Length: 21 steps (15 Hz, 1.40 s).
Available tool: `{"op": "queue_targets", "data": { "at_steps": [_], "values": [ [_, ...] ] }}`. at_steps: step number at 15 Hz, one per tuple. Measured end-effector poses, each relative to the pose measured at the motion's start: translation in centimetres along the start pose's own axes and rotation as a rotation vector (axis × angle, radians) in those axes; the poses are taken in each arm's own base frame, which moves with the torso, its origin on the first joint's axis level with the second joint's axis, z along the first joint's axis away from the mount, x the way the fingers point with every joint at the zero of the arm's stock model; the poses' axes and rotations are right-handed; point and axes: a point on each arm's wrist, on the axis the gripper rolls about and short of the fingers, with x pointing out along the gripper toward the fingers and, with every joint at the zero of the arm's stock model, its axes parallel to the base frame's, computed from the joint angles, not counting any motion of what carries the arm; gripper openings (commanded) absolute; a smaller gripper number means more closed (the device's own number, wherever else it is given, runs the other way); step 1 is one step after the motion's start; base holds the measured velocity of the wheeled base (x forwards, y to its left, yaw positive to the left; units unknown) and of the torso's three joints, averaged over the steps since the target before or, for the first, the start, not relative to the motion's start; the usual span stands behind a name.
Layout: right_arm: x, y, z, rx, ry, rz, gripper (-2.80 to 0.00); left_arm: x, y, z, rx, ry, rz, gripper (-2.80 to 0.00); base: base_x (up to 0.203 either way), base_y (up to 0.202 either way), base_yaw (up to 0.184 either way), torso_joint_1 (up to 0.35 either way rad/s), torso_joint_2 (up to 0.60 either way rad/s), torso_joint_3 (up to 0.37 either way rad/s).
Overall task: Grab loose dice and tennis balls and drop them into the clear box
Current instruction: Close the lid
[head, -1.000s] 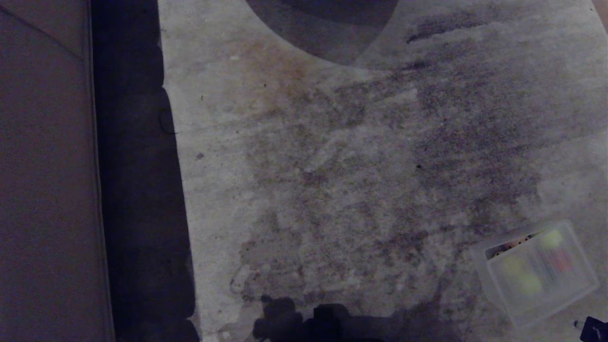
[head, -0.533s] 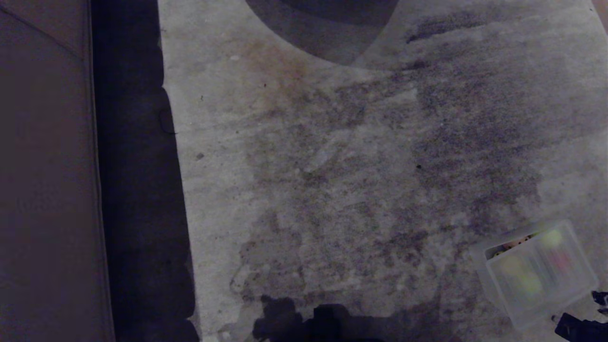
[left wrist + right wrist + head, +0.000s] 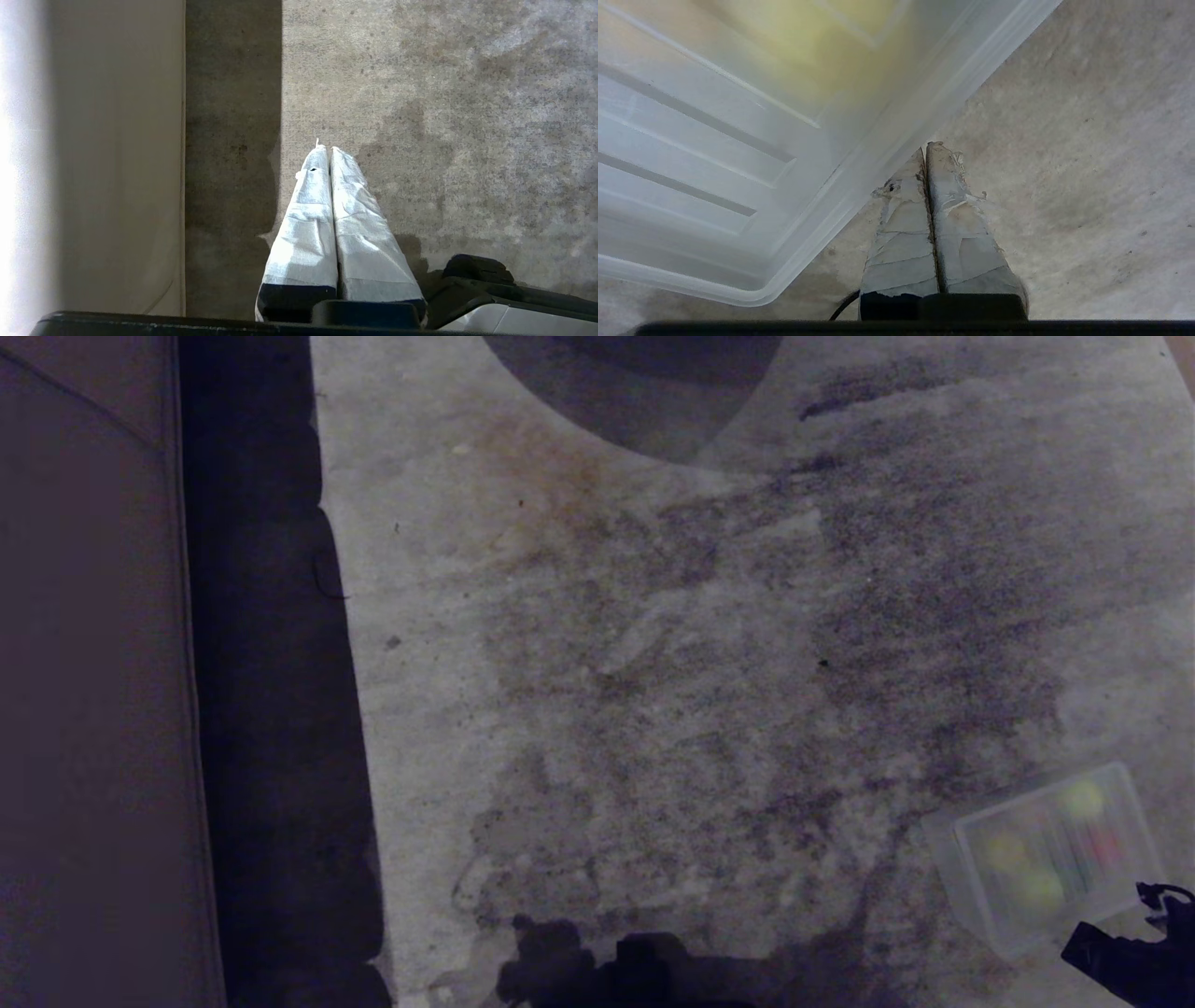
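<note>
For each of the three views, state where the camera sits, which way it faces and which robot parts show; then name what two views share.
Head: high, facing down at the carpet; right arm at the lower right corner beside the clear box.
Left wrist: behind the shut left gripper, facing carpet.
Right wrist: behind the shut right gripper, tips at the box's rim.
Shared: head and right wrist both show the clear box.

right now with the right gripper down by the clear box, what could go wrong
1. The shut right gripper sits right at the clear box rim; another push could shove the box across the carpet.
2. The box looks covered by a lid, with the tennis balls showing only as blurs through it, so nothing more could drop in.
3. The box sits at the head view's edge, so contact is hard to see.
</note>
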Motion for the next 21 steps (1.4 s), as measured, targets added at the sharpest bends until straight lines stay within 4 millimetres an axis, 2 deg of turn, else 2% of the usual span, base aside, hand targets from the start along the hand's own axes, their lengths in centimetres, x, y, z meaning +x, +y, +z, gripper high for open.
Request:
{"op": "queue_targets", "data": {
  "at_steps": [2,6,10,12,16,21],
  "values": [
    [-0.7,-0.4,0.4,0.0,-0.006,-0.016,-2.8,0.0,0.0,0.0,0.0,0.0,0.0,-2.8,0.0,0.0,0.0,0.0,0.0,0.0],
    [-3.8,-1.1,1.3,-0.05,0.056,-0.051,-2.8,0.0,0.0,0.0,0.0,0.0,0.0,-2.8,0.0,0.0,0.0,0.0,0.0,0.0],
    [-5.8,-0.6,1.5,-0.104,0.13,-0.054,-2.8,0.0,0.0,0.0,0.0,0.0,-0.001,-2.8,0.0,0.0,0.0,0.0,0.0,0.0],
    [-5.5,0.3,2.5,-0.098,0.102,-0.032,-2.8,0.0,0.0,0.0,0.0,0.0,-0.001,-2.8,0.0,0.0,0.0,0.0,0.0,0.0],
    [-2.9,2.9,5.4,-0.12,-0.036,0.036,-2.8,0.0,0.0,0.0,0.0,0.0,0.0,-2.8,0.0,0.0,0.0,0.0,0.0,0.0],
    [-0.8,2.8,5.9,-0.151,-0.076,-0.009,-2.8,0.0,0.0,0.0,0.0,0.001,-0.001,-2.8,0.0,0.0,0.0,0.0,0.0,0.0]
  ]
}}
